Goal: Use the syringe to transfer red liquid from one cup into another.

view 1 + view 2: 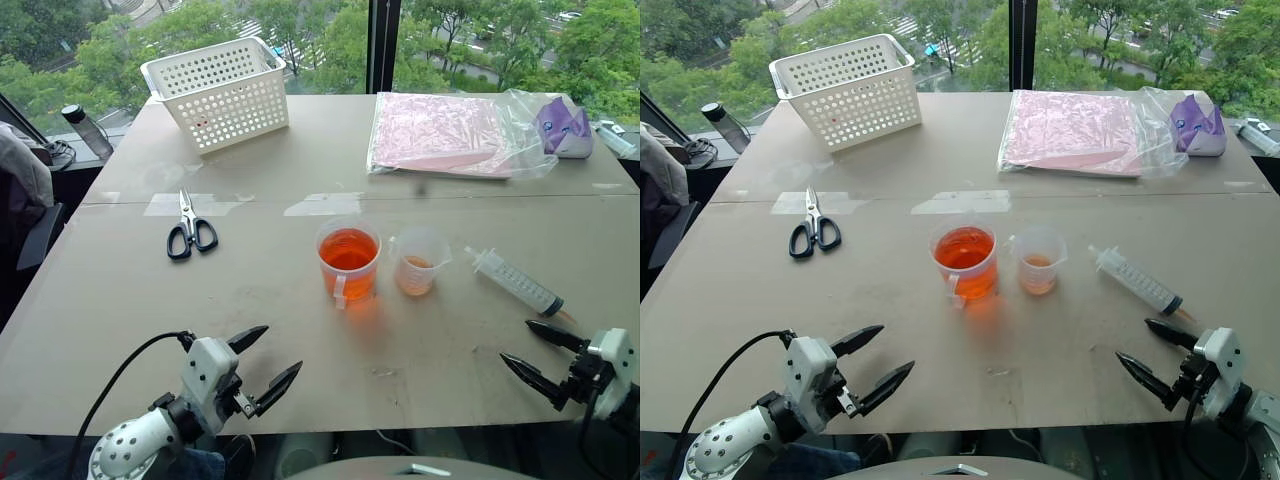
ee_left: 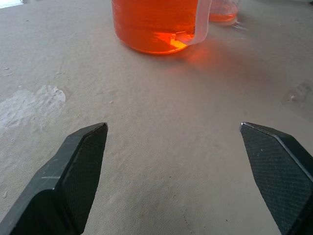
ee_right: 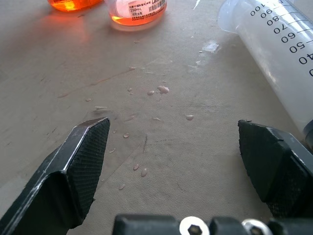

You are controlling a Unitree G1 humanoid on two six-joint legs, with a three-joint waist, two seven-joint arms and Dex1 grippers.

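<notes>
The larger handled cup [image 1: 348, 262] stands mid-table, mostly full of red liquid [image 1: 348, 250]. Just to its right is the smaller cup [image 1: 417, 261] with a shallow layer of the same liquid. The syringe [image 1: 515, 281] lies flat on the table right of the small cup, its tip toward the near edge. My right gripper [image 1: 528, 346] is open and empty at the near right, just short of the syringe's tip. My left gripper [image 1: 275, 355] is open and empty at the near left, pointing toward the big cup [image 2: 156, 24]. The syringe barrel [image 3: 279, 49] lies beside the right fingers.
A white perforated basket [image 1: 218, 92] sits at the far left and black-handled scissors [image 1: 190, 230] lie left of centre. A plastic bag with pink sheets [image 1: 445, 135] and a purple pouch [image 1: 563, 128] are at the far right. Droplets [image 3: 161, 90] dot the table near the syringe.
</notes>
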